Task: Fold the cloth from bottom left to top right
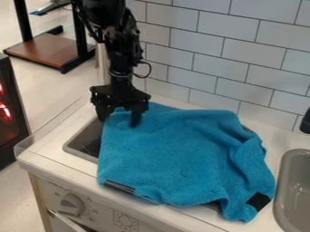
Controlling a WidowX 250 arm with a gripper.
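The gripper [120,118] hangs from the top left over the upper left part of the blue cloth [176,154]. Its two fingers stand apart, so it is open, with the cloth's upper left edge under and between them. Whether the fingertips touch the cloth I cannot tell. Most of the cloth is spread out, with folds and a raised ridge along its right side. One dark tag lies at its lower left edge and a black patch at its lower right corner.
The cloth covers most of a dark recessed basin [84,140] in the white counter [45,152]. A grey sink [293,181] is at the right edge, a tiled wall [224,59] behind. Knobs [71,205] sit on the counter's front, and a black object [306,121] stands at the far right.
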